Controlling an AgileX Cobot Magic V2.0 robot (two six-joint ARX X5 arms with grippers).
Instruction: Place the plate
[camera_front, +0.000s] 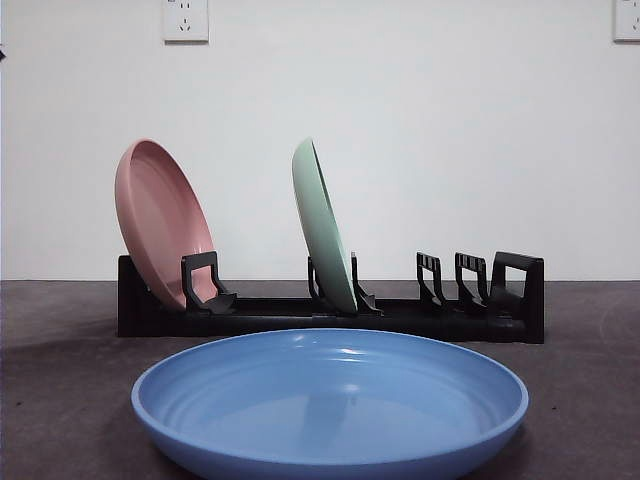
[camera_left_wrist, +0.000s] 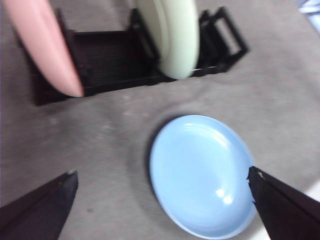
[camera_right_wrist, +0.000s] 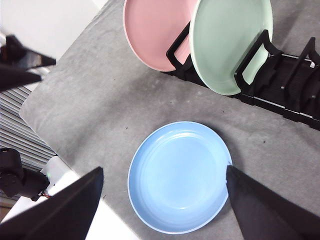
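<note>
Blue plate (camera_right_wrist: 179, 176) flat on table, apparently below both arms' wide-apart jaws

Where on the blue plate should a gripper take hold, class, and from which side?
Probably the raised rim of the blue plate, one jaw inside and one outside, coming from above. It lies flat on the table, so only the rim offers an edge. Both open grippers, left and right, hover above.
</note>
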